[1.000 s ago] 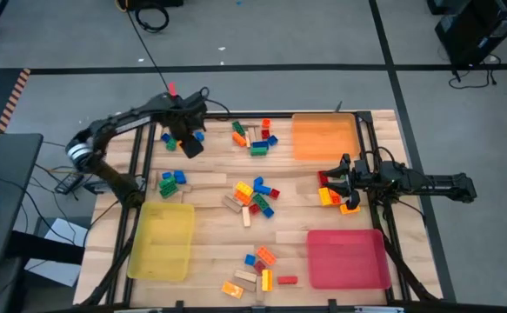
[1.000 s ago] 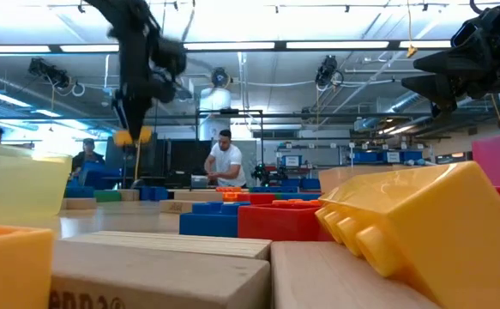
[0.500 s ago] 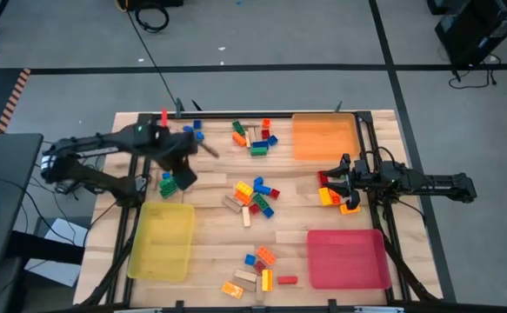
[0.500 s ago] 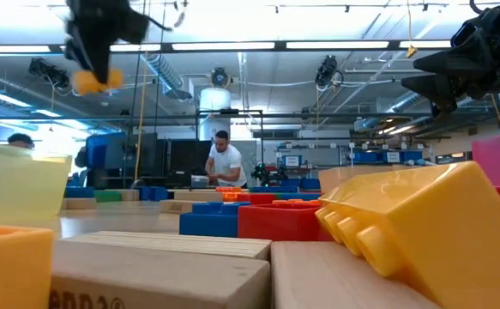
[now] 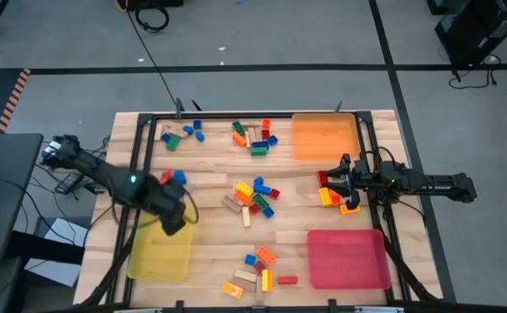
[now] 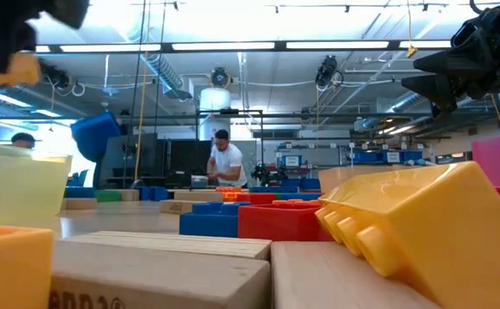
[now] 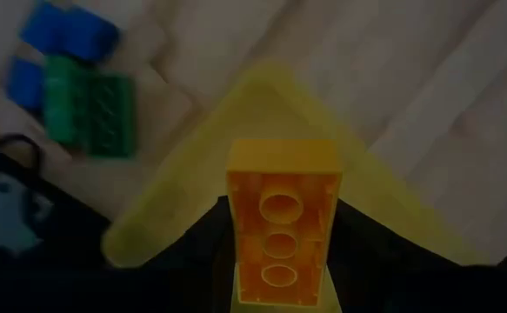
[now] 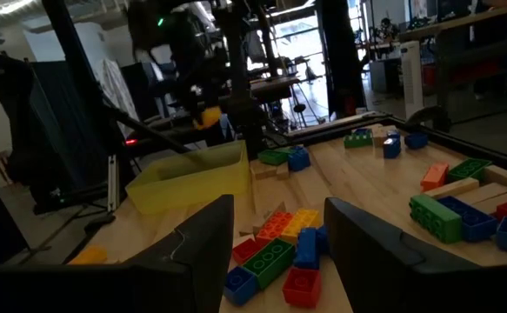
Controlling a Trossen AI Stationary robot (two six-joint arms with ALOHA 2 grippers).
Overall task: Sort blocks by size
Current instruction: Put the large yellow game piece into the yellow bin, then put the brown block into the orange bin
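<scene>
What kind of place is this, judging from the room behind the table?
Probably a robotics lab or workshop in an industrial hall. The low view shows strip lights and pipes under a high ceiling and a person at a bench; the high view shows a wooden table on a grey floor with cables.

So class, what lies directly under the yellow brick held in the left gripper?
Under the yellow brick, held in the left gripper, lies a corner of the yellow tray on the wooden table. The brick and gripper cover the tray floor beneath, so its contents cannot be seen.
</scene>
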